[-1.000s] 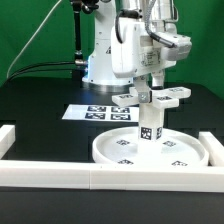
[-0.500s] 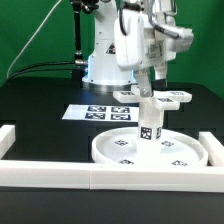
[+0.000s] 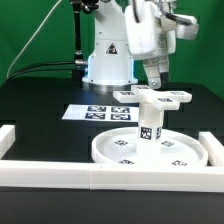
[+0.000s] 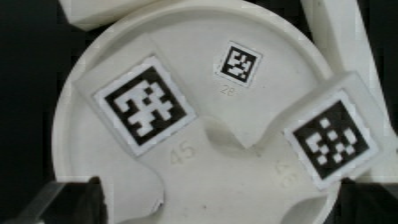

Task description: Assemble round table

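On the black worktop (image 3: 40, 100) we see the round table almost put together. Its big round disc (image 3: 110, 152) lies flat near the front rail (image 3: 100, 175). The short post (image 3: 149, 122) stands straight up in the middle of the disc, and the cross-shaped foot (image 3: 152, 96) sits on top of the post. We think the table is built upside down on purpose: the wide disc makes a steady base, so the post and foot can be stacked and pressed from above.

Our end effector (image 3: 155, 72) hangs just above the foot and holds nothing. From the outside camera we cannot tell if its fingers are spread or pressed together. The wrist camera looks straight down on the foot (image 4: 214, 110), with the disc showing around it. Two dark fingertips show at the edges, but that does not tell us the gap either. We guess the arm sits up there so it can come down and push or turn the foot tight, or because it is done with it.

We count one disc, one post and one foot. We count one marker board (image 3: 95, 112) lying flat behind the table, with four black squares on it. We see white rails along the front and both sides. On the foot, the wrist camera shows two small square tags.
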